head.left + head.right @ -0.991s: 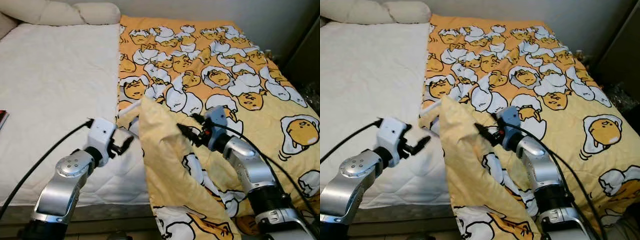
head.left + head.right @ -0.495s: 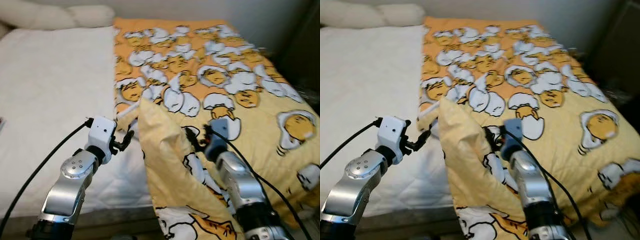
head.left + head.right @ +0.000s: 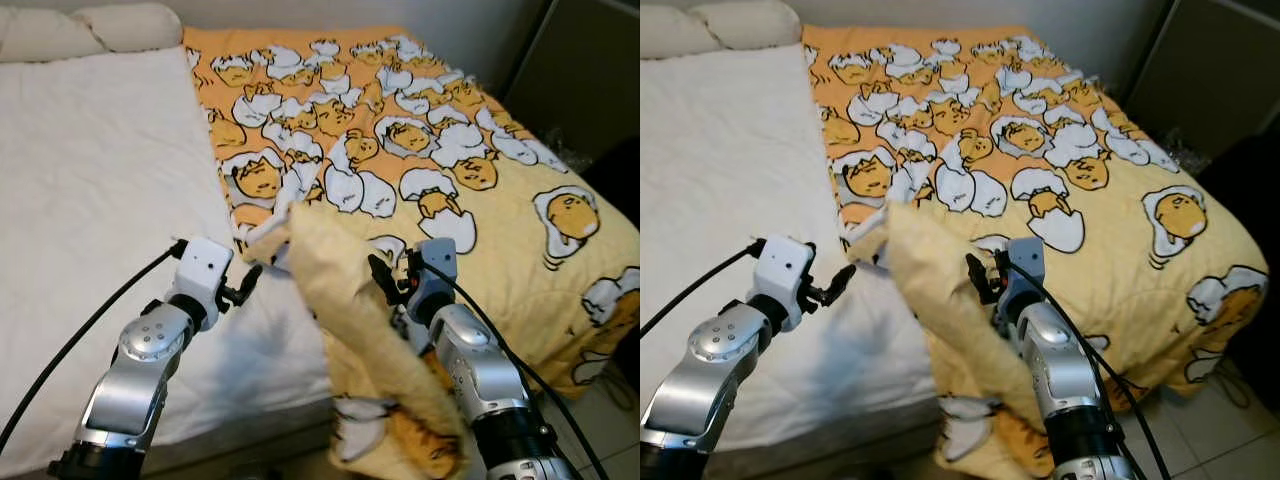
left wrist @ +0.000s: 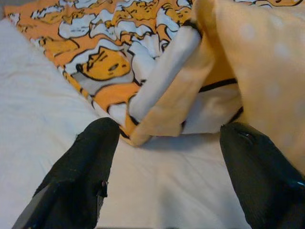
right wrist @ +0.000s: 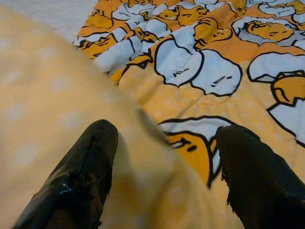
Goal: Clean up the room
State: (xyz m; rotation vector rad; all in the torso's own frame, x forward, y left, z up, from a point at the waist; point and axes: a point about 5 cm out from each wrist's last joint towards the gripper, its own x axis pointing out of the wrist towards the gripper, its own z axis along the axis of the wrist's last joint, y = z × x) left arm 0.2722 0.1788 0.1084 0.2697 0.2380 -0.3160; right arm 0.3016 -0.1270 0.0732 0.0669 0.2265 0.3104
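A yellow-orange blanket [image 3: 440,150] printed with cartoon eggs covers the right half of the bed. Its near left edge is thrown up into a pale yellow fold [image 3: 335,300] that drapes over the foot of the bed. My left gripper [image 3: 245,283] hovers open over the white mattress, just left of the fold. In the left wrist view the rolled blanket edge [image 4: 167,76] lies just beyond the open fingers [image 4: 95,143]. My right gripper [image 3: 385,280] is open against the right side of the fold, with blanket cloth [image 5: 143,157] between its fingers [image 5: 95,148].
The white mattress [image 3: 90,170] is bare on the left half of the bed. Pillows [image 3: 90,25] lie at its head. A dark cabinet [image 3: 585,70] stands to the right of the bed. Tiled floor [image 3: 615,420] shows at the lower right.
The camera has swung to the right. The raised fold has slumped lower and spread over the foot of the bed. The left arm has moved across at about the same height.
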